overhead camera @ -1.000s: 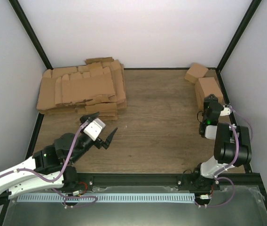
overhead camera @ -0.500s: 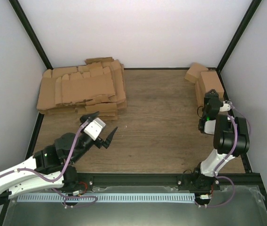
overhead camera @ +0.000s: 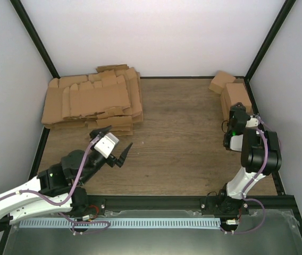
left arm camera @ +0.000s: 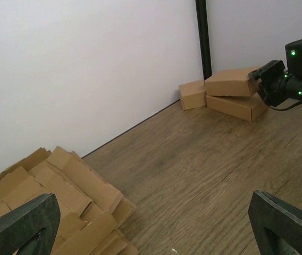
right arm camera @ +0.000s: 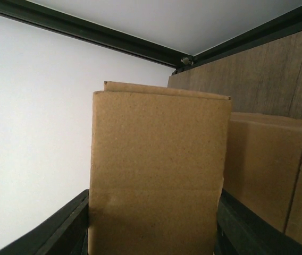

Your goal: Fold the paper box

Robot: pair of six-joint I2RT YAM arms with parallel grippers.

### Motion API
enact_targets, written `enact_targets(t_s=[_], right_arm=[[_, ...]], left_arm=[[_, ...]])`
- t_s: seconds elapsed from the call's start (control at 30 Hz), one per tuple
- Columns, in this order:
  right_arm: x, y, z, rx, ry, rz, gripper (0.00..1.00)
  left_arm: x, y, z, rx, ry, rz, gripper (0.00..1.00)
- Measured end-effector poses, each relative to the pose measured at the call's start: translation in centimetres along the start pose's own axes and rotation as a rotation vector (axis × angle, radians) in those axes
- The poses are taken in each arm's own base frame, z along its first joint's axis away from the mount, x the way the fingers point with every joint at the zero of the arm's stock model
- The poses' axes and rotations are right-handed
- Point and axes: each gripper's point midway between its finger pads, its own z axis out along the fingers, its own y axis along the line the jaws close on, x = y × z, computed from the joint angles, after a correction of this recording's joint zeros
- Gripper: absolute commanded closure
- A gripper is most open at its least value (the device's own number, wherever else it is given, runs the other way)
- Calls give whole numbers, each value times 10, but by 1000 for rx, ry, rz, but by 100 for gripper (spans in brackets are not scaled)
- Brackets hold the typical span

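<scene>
The paper box (overhead camera: 235, 94), folded into a small oblong brown box, is at the far right corner of the table. My right gripper (overhead camera: 238, 111) is around its near end. In the right wrist view the paper box (right arm camera: 159, 159) fills the gap between the two black fingers (right arm camera: 68, 226). The left wrist view shows the same box (left arm camera: 229, 82) resting on a second folded box (left arm camera: 237, 105), held by the right gripper (left arm camera: 270, 85). My left gripper (overhead camera: 111, 146) hangs open over the left part of the table, with nothing between its jaws (left arm camera: 151, 228).
A big pile of flat cardboard blanks (overhead camera: 92, 101) lies at the back left, just beyond the left gripper. A smaller folded box (overhead camera: 221, 82) stands in the far right corner. Black frame posts (overhead camera: 265, 40) and white walls close in the table.
The right arm has carried the paper box a little farther toward the back right corner. The left arm has not moved.
</scene>
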Motion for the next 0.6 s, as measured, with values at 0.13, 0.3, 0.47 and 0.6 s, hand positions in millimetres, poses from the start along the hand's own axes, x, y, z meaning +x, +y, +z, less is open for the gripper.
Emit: enact_targets(t_s=[0.13,0.3,0.47,0.6], right_arm=[[1,-3,0,14,1,10,12],[3,-18,5,142,-7,25,0],[3,-10,8,228,-7,34,0],[8,-32,2,359,19,9,0]], left_arm=[[-1,1,-1,-1,-5,-3,0],[-2,2,-3,-2,-11,-8,0],[-5,4,-5,-3,-22,-15,0],[-6,5,-8,-1,-31,-20,0]])
